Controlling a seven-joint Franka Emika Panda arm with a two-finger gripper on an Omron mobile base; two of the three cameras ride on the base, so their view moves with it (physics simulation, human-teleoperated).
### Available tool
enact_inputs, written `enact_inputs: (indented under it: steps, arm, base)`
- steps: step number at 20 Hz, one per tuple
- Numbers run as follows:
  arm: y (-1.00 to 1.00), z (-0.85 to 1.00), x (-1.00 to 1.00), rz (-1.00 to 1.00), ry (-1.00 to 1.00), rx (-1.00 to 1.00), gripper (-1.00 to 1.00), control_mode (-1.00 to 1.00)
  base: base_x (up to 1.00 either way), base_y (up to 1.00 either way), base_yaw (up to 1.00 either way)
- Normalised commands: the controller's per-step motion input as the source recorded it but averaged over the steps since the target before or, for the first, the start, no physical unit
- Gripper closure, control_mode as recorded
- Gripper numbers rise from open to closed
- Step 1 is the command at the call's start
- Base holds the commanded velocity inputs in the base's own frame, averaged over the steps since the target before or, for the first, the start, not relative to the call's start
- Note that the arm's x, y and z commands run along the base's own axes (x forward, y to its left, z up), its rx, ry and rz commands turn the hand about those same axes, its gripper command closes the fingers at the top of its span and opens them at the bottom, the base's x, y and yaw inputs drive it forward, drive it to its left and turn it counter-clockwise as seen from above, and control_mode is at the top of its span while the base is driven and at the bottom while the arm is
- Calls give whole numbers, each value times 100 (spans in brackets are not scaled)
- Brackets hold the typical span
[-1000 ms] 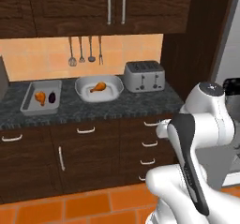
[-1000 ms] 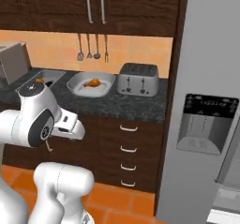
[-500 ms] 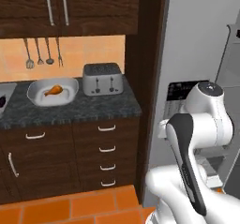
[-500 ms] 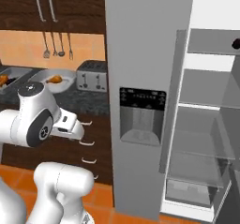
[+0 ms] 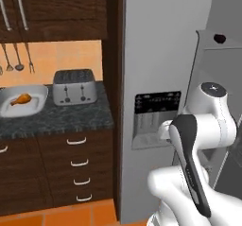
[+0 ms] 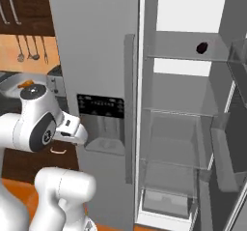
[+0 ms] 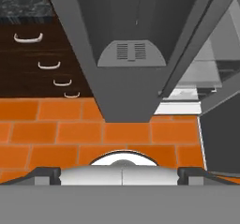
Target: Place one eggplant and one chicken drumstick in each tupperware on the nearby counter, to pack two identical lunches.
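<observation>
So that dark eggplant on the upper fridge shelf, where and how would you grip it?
The eggplant lies alone on the upper glass shelf of the open fridge, small and oblong, nothing beside it. I would probably come in level through the open front and close the open fingers across its narrow middle, since the fridge's roof above leaves little room for a top-down approach. Its stem end is too small to tell.

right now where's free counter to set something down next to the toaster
Bare counter runs along the front edge, before the toaster and the white tupperware holding a chicken drumstick. The back is crowded: toaster and dish sit nearly side by side.
</observation>
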Motion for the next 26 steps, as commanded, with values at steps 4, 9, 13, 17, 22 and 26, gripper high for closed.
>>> enact_inputs:
  steps: [4, 9, 13, 17, 22, 26]
  arm:
    - [0, 0, 0, 0, 0, 0, -100, 100]
    - [0, 0, 0, 0, 0, 0, -100, 100]
    - [0, 0, 0, 0, 0, 0, -100, 100]
    - [0, 0, 0, 0, 0, 0, -100, 100]
    - [0, 0, 0, 0, 0, 0, -100, 100]
    - [0, 0, 0, 0, 0, 0, -100, 100]
  base:
    - [20, -84, -1]
    - [7, -83, -1]
    - [19, -51, 0]
    - [29, -27, 0]
    - [28, -31, 0]
    - [22, -39, 0]
